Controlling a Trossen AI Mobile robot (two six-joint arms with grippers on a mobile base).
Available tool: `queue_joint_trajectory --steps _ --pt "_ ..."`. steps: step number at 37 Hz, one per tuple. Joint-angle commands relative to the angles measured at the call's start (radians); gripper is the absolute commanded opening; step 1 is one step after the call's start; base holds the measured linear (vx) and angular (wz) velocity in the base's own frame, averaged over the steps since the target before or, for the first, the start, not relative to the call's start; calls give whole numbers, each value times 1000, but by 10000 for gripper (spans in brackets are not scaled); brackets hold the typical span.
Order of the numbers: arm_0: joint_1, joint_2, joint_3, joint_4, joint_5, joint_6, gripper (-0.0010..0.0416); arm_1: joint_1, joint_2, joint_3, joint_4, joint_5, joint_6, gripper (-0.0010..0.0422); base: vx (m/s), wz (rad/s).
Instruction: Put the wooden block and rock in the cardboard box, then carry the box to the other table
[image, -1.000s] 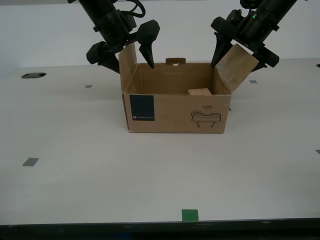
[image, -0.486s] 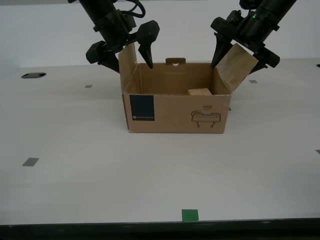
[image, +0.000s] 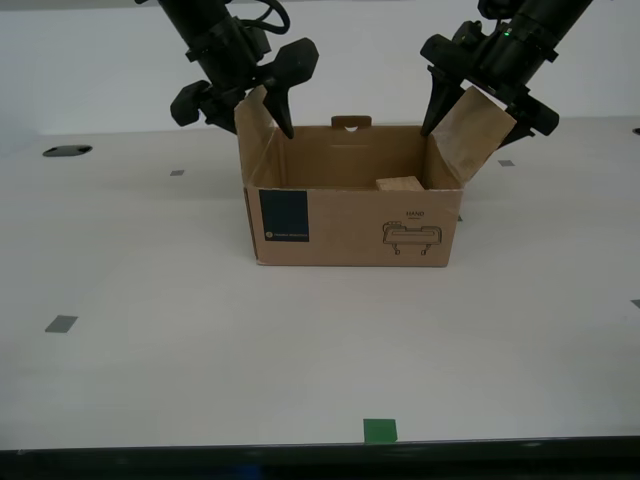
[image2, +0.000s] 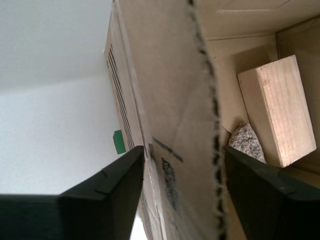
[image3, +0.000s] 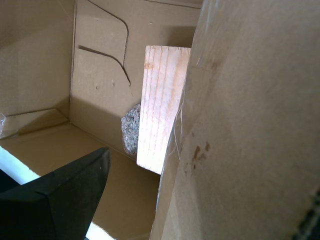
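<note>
The cardboard box stands open on the off-white table. Inside it, by the wall at the exterior view's right, lies the wooden block. The rock lies against the block's side away from that wall, hidden in the exterior view. My first gripper is open astride the upright flap at the exterior view's left; only one finger shows in its wrist view. My second gripper is open astride the outward-leaning flap at the exterior view's right.
Grey tape squares dot the tabletop, and a green tape mark sits near its front edge. A dark disc lies at the exterior view's far left. A green mark lies beside the box's outer wall.
My first gripper has shifted slightly toward the exterior view's left and up, and the flap between its fingers leans a little that way. The second gripper, box and block are unmoved.
</note>
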Motion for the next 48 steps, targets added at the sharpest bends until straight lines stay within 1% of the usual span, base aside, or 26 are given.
queue_joint_trajectory --steps 1,5,9,10,13,14,16,17,18,20,23,25,48 --pt "1 0 1 -1 -6 5 350 0 -1 0 -4 1 -14 165 0 0" --pt "3 0 1 0 -6 7 290 0 -1 0 -4 1 -28 130 0 0" --pt "5 0 1 0 -6 8 200 0 -1 0 -5 1 -27 79 0 0" --pt "5 0 1 -1 -6 8 177 0 -1 0 -5 1 -26 62 0 0" --pt "5 0 1 -1 -6 8 90 0 -1 0 -5 1 -24 3 0 0" --pt "5 0 1 -1 -6 8 63 0 -1 0 -5 1 -21 -7 0 0" --pt "5 0 1 0 -6 4 9 0 -1 0 -6 1 -11 4 0 0" --pt "5 0 1 1 -6 1 -9 0 1 0 -6 1 -6 3 0 0" --pt "5 0 1 3 -6 1 0 0 3 0 -6 1 -6 -4 0 0" --pt "5 0 1 2 -6 1 6 0 7 0 -6 0 -7 0 0 0" --pt "5 0 1 3 -6 2 -4 0 7 -5 -5 0 -3 -2 0 0" --pt "5 0 1 3 -6 2 1 0 7 -11 -4 0 -1 -2 0 0" --pt "6 -1 1 -2 -6 8 -1 0 -5 -47 11 1 -3 -2 0 0"
